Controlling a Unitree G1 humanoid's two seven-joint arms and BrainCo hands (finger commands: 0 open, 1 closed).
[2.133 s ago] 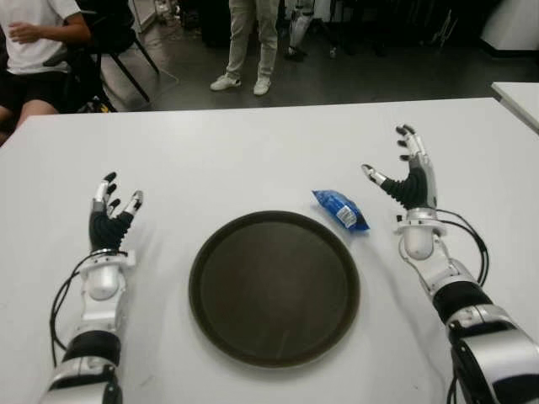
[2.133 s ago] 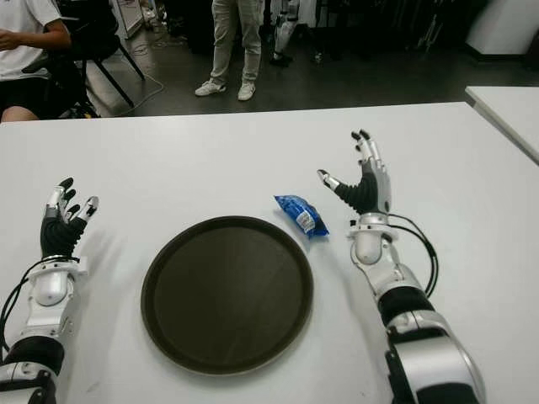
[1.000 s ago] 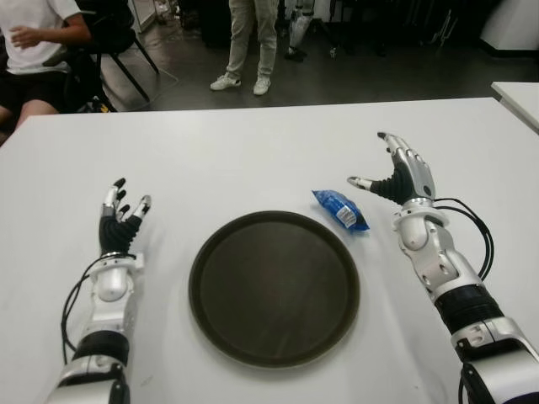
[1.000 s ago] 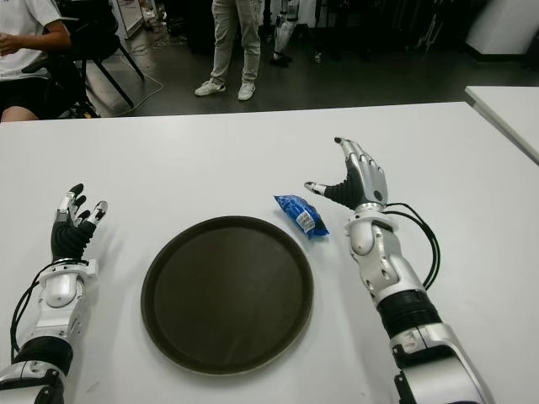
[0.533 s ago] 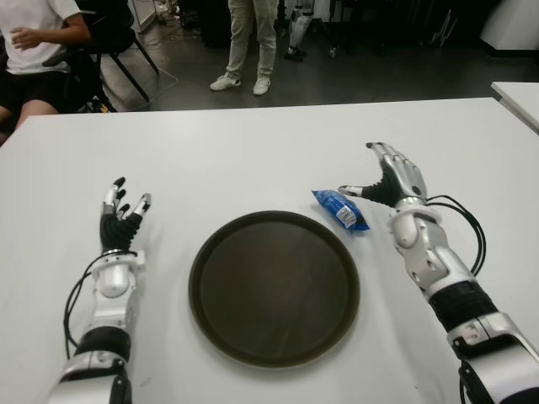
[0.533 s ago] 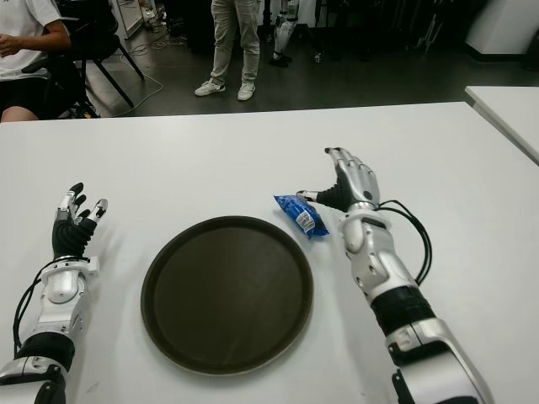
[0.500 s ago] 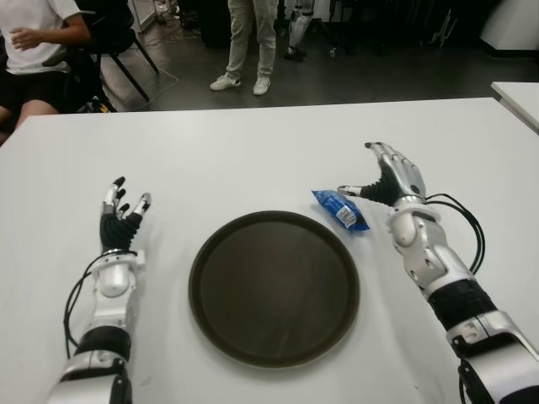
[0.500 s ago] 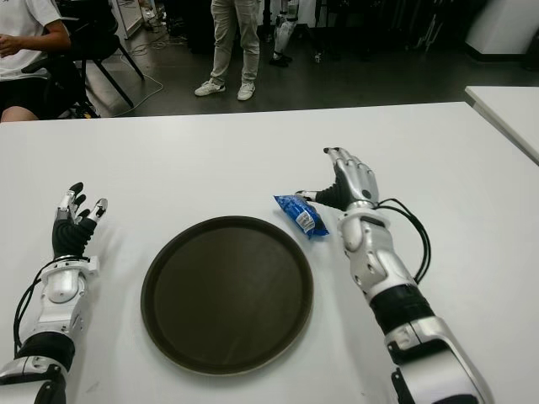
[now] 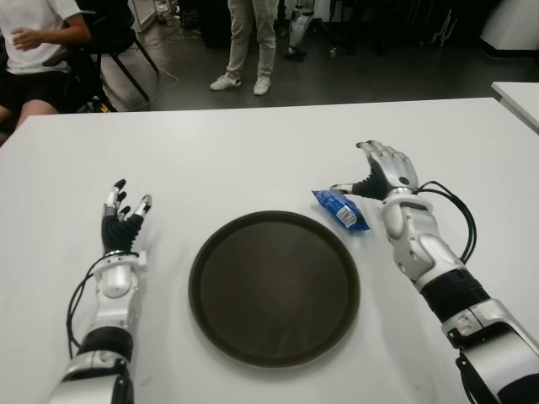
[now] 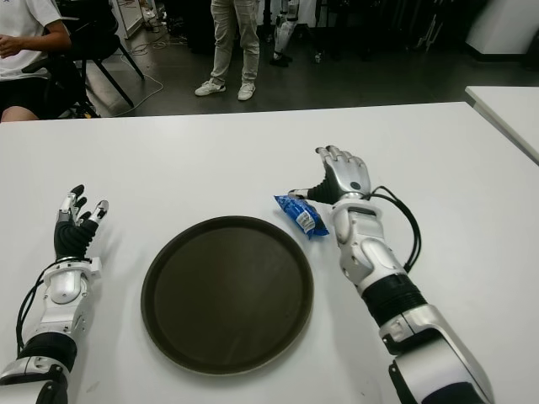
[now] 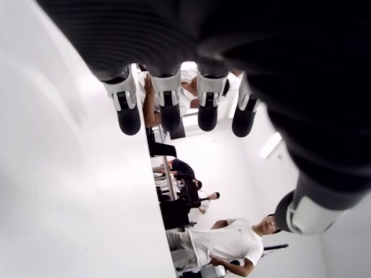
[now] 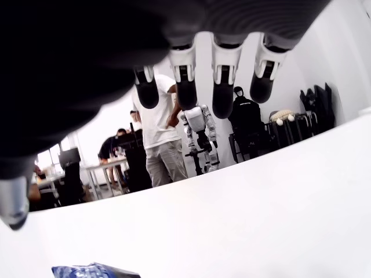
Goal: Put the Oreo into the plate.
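Left eye view, biggest first: 1 white table (image 9: 253, 151) fills most of the frame, w/ a corner of a 2nd table (image 9: 518, 94) cut off at the right edge. 1 round dark plate (image 9: 274, 288) sits near the front centre, nothing on it. 2 arms, both laid fwd over the tabletop.

Right arm reaches fwd at the right of the plate, forearm angled inward, cable looped beside the wrist. Right hand (image 9: 376, 175) is palm-down just right of the Oreo pack (image 9: 340, 208), fingers spread & slightly arched, thumb tip stretched toward the pack's far end; touching or not, can't tell. Holds nothing. Right wrist view: 4 fingertips (image 12: 222, 98) hang apart above the table, blue pack only a sliver at the frame edge (image 12: 93, 270).

Left hand (image 9: 120, 220) is well left of the plate, fingers (image 9: 113, 195) pointing away & up, loosely spread, holding nothing. Left wrist view shows 4 separate fingertips (image 11: 128, 117), thumb apart.

1 Oreo pack: small, blue, lying on the table just beyond the plate's right-far rim, not on the plate.

Bkgd: 1 person (image 9: 38, 42) seated at far left, cut by the frame; 1 pair of standing legs (image 9: 248, 42), upper body out of view.
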